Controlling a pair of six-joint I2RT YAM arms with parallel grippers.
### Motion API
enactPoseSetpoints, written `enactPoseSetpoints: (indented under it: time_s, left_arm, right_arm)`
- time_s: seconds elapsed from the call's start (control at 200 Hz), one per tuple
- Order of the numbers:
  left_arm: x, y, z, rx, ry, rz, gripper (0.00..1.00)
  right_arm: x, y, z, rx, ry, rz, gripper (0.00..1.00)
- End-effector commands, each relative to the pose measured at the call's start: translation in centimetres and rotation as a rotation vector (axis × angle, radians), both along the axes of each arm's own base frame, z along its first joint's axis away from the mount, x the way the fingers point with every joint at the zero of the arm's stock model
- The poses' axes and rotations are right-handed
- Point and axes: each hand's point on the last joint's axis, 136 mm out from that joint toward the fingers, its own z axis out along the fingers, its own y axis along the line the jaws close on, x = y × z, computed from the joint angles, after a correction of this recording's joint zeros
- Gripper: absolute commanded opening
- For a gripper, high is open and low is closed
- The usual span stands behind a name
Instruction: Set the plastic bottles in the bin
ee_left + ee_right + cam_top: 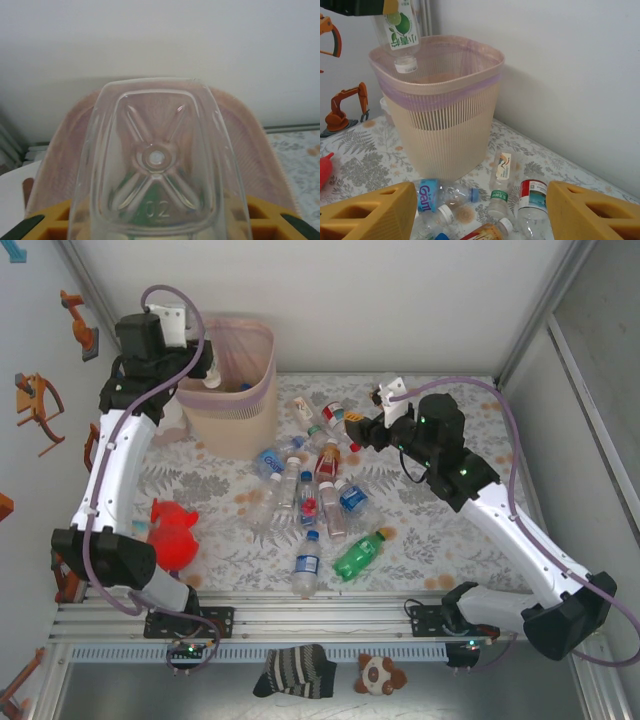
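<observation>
Left pincer (203,367): clamped on bottle (400,30), cap down, over left side of bin (445,125).
Right pincer (480,212): apart, empty, above pile (310,490) right of bin.
Release: centre bottle inside rim first, then open, dropping straight.

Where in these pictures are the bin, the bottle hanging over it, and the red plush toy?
bin (445,135): right wrist view, on its ribbed front wall.
bottle over the bin (400,26): right wrist view, on its green-and-white label.
red plush toy (172,535): top external view, on the middle of its body.
</observation>
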Motion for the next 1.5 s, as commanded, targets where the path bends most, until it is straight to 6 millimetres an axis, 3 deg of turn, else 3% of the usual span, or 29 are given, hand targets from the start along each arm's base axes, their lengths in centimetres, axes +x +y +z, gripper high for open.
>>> enactPoseSetpoints:
  time_s: [0.0,0.596,1.152,1.312,1.492]
  left_arm:
    - [0.8,1.4,-1.6,0.103,0.051,0.038,0.37]
    - [4.2,1.6,-12.9,0.142,0.375,0.013,0.38]
    - [6.3,1.4,-21.2,0.139,0.643,-0.023,0.42]
    - [6.3,1.1,-22.1,0.13,0.675,-0.032,0.46]
    - [6.1,1.2,-19.6,0.119,0.622,-0.025,0.61]
  right_arm:
    - [-0.6,-0.5,1.9,0.021,-0.035,-0.012,0.68]
    - [-0.3,-0.6,1.4,0.01,-0.019,-0.025,0.67]
    - [0.2,-0.5,1.1,-0.003,-0.011,-0.033,0.67]
    - [0.1,-0.6,1.1,-0.005,-0.009,-0.036,0.67]
    - [-0.1,-0.7,1.3,0.0,-0.01,-0.034,0.67]
